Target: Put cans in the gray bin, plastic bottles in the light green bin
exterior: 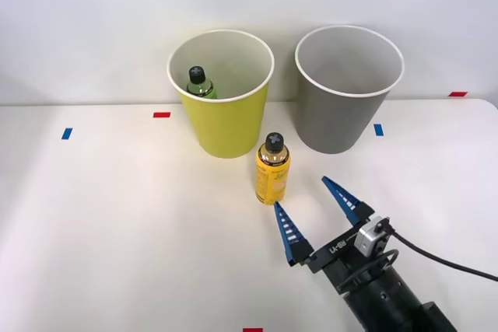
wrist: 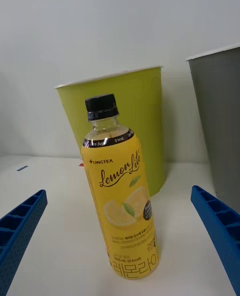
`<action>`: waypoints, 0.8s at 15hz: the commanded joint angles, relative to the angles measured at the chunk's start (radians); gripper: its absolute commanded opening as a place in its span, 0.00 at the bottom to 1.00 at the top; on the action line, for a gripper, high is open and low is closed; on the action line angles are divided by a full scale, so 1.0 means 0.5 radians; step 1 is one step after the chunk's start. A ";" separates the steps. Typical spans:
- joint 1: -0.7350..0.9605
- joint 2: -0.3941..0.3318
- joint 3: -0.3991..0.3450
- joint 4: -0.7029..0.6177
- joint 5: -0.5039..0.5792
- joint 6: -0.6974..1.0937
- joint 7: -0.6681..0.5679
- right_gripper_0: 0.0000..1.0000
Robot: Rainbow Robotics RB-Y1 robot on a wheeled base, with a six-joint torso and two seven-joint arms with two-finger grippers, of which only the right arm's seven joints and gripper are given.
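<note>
Since the right pincer (exterior: 313, 207) sits released, jaws spread wide with nothing between them, the step in hand looks like grabbing the yellow bottle (exterior: 273, 169).

Where things sit:
- Yellow bottle stands upright on the counter (exterior: 117, 231), just ahead of the pincer and slightly toward its left finger. In the wrist view it sits between the two blue fingers (wrist: 20, 226), not yet inside the gap.
- Light green bin (exterior: 226, 126) is beyond the bottle, near it but not touching as far as I can tell.
- Green bottle (exterior: 200, 83) is already inside that bin, leaning on the wall.
- Gray bin (exterior: 342, 114) is ahead and to the pincer's right. What's inside it I can't tell from this angle. No cans visible on the counter.

How I'd do the grab:
- Shift a bit left first so the bottle is centred in the gap; otherwise the left finger probably clips it and tips it.
- Advance straight, low and level, until the fingers flank the label, mid-body. Avoid the neck and black cap (wrist: 101, 107): narrower there, likely to slip.
- Clench gently. Thin plastic, it'll deform; the ribbed pads should hold well on the label.
- Lift clear of the white rim before moving over the green bin, then release from just above so it doesn't bounce off the green bottle.
</note>
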 commanded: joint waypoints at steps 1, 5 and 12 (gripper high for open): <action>-0.031 0.011 0.009 0.000 -0.018 0.022 0.047 1.00; -0.102 0.044 0.083 0.000 -0.141 0.034 0.163 1.00; -0.267 0.137 0.120 0.000 -0.721 0.160 0.801 1.00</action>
